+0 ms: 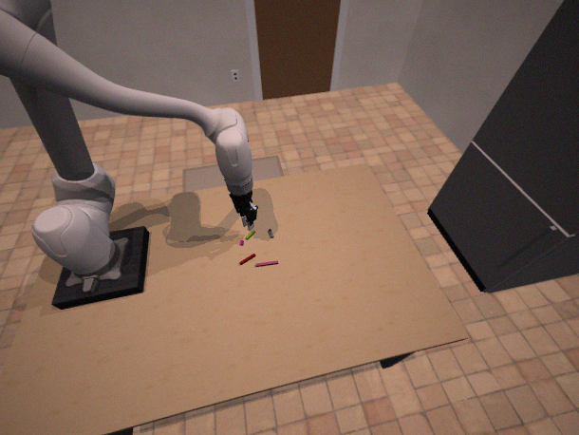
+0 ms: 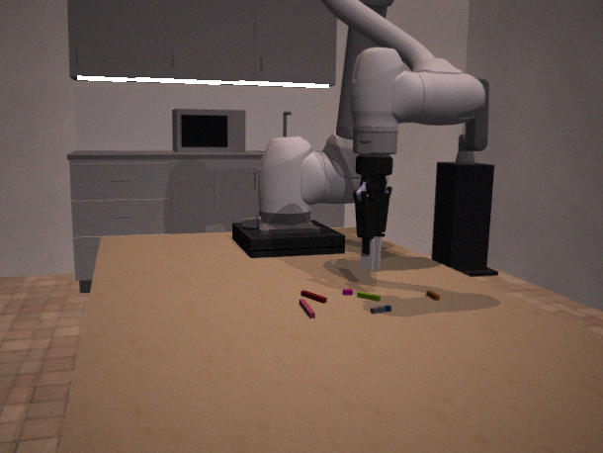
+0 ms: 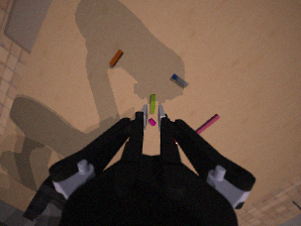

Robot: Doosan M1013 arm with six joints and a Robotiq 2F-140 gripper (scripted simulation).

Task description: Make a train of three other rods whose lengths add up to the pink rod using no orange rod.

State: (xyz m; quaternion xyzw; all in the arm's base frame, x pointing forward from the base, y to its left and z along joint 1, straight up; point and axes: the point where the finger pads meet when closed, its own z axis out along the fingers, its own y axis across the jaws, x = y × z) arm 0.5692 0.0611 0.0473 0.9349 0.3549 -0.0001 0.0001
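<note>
- Tiled floor in warm orange-brown runs round a pale wooden table, with grey walls and a brown door behind.
- Going left to right in the exterior view: a grey counter with drawers and a microwave, wall cupboards above, the arm's black base plate on the table, then a tall black block at the far right.
- A big dark cabinet fills the right side of the top view, cut off by the frame edge.
- Over the table hangs the gripper, pointing straight down, fingertips drawn near together with a narrow gap and nothing between them; it is raised off the table.
- Left of the fingers in the exterior view lie the pink rod and the red rod, close to each other but apart.
- Nearly under the fingers, towards the camera, sit the magenta rod and the lime rod; in the wrist view the magenta rod shows in the gap and the lime rod just beyond the tips.
- Right of the fingers lie a grey rod with a blue rod at its end; whether they touch is too small to tell.
- Farthest right, well apart, is the orange rod, hidden behind the arm in the top view.
- Arm shadows darken the table round the rods.
</note>
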